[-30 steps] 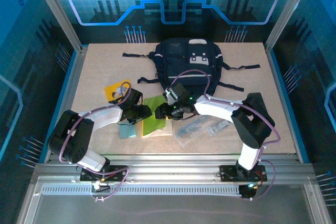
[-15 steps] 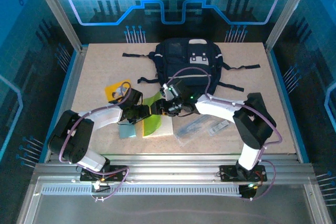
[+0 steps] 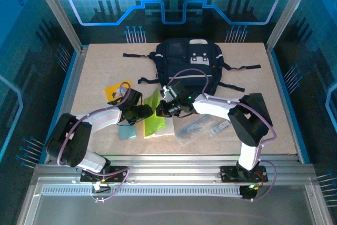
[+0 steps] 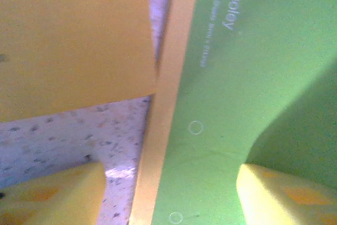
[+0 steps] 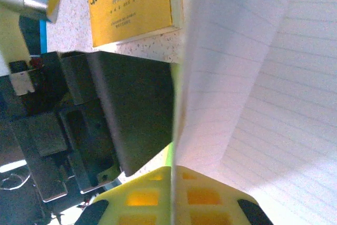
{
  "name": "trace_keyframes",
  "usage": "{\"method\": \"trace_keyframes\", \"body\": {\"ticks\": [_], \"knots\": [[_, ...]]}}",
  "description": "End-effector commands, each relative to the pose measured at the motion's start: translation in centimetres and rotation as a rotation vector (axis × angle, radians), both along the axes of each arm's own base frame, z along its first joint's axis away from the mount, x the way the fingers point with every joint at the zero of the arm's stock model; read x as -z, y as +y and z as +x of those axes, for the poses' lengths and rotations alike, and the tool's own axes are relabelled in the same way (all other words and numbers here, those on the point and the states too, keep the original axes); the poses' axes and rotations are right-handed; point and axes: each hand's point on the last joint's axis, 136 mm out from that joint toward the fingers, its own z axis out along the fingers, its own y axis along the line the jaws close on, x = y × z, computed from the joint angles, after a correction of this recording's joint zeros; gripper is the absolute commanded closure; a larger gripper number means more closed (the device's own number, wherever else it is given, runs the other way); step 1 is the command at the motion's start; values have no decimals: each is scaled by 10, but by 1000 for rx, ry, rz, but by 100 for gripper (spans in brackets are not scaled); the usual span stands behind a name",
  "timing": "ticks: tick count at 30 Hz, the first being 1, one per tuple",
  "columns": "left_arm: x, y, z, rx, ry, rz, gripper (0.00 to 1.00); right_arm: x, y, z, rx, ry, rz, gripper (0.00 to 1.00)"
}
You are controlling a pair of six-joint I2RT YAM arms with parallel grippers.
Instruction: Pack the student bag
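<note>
**While the right claw [image 3: 162, 110] pinches the green notebook [image 3: 156, 124], the student bag [image 3: 189, 59] lies at the back**

Where the two arms reach in from the near edge, a teal booklet [image 3: 126, 131] lies left of the green notebook. A clear pouch [image 3: 201, 127] lies to its right, on the speckled table [image 3: 95, 72]. The right claw is closed tight on the notebook. In the right wrist view the thin green cover and a lined page run between its yellow fingertips [image 5: 200, 196]. The left claw [image 3: 146, 112] faces it from the left with its jaws spread wide. One pad [image 4: 58, 196] is over bare table and the other is over the green cover, with the notebook's edge between them. Just beyond the left claw lies a yellow book [image 3: 115, 89]. Farthest off, at the far middle of the table, the dark navy student bag lies flat with its black straps spread to either side. Whether it is open or closed I cannot tell.
</note>
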Motion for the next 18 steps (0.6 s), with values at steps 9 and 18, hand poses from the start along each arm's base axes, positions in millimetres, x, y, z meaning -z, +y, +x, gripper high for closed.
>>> {"method": "trace_keyframes", "body": {"ticks": [9, 18], "knots": [[-73, 31, 19, -173, -267, -115, 8, -96, 13, 12, -58, -71, 193, 100], [-87, 13, 39, -243, -416, -371, 11, -109, -17, 25, -15, -66, 285, 100]]}}
